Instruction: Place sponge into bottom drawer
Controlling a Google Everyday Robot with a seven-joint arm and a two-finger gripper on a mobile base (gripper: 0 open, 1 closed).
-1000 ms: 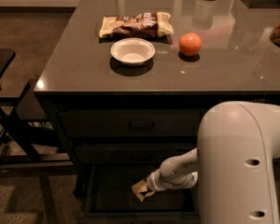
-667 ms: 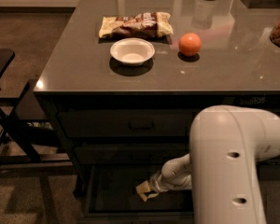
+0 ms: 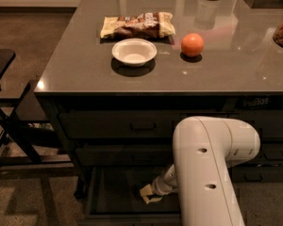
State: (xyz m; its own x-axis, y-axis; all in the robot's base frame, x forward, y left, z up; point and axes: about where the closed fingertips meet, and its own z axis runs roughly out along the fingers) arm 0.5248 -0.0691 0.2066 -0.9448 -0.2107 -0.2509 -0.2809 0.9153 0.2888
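Gripper reaches into the open bottom drawer, at 6 o'clock below the counter; jaws grasping the sponge, which projects toward 8 o'clock over the dark drawer interior.

pale sponge held in pincer low inside the open, dark bottom drawer.

Room only at left
In the wide dark bottom drawer, the gripper clutches a pale sponge; bulky white arm blocks the right.
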